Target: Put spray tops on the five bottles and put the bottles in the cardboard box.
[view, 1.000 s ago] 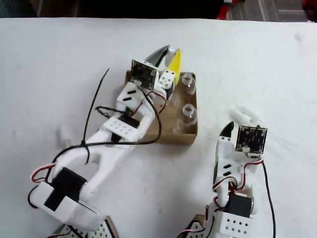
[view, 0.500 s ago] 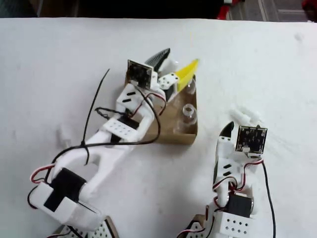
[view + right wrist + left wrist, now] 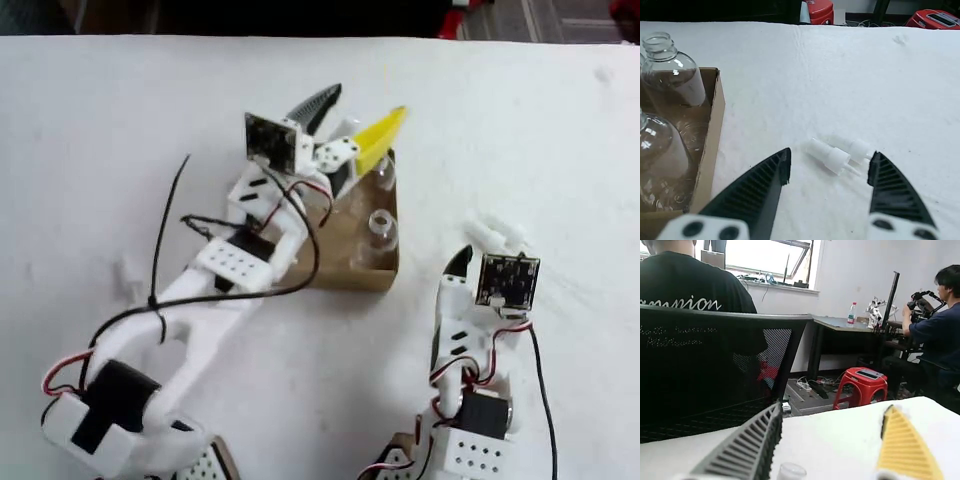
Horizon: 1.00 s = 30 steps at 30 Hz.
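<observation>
Cardboard box [image 3: 365, 279] half under left arm [image 3: 235, 262]

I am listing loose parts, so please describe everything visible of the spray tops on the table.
Two small white spray tops, plastic by their look, lie on their sides on the white table, side by side and close, perhaps touching. They rest just beyond the open right gripper, ungripped, apart from the cardboard box.
</observation>
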Available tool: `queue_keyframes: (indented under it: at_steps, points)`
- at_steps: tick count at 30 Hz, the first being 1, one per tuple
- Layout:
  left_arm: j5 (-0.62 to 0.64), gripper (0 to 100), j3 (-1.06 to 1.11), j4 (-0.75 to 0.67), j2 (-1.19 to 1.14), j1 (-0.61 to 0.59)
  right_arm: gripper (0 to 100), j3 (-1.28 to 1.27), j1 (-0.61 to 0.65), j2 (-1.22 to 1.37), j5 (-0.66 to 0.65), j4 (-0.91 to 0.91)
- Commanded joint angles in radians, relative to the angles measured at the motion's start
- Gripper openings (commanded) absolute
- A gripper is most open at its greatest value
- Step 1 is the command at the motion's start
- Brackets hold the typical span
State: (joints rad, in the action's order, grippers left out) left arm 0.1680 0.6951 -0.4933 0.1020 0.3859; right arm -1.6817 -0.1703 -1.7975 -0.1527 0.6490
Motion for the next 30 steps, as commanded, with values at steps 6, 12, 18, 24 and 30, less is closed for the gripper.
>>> queue_keyframes:
  at_steps: [6, 12, 18, 24, 30]
  points:
    - [0.005, 10, -0.597, 0.761, -0.042, -0.018, 23.0, -0.009, 0.002, -0.001, -0.011, -0.015]
    - [-0.155, 10, -0.875, 0.999, -0.220, -0.004, 23.0, -0.009, 0.002, -0.001, -0.011, -0.015]
    - [-0.224, 10, -0.964, 1.010, -0.341, 0.019, 23.0, -0.009, 0.001, -0.001, -0.011, -0.015]
    - [-0.269, 3, -0.971, 1.040, -0.378, 0.028, 23.0, -0.009, 0.001, -0.001, -0.011, -0.015]
    - [-0.269, 2, -0.971, 1.112, -0.377, 0.021, 23.0, -0.009, 0.001, -0.001, -0.011, -0.015]
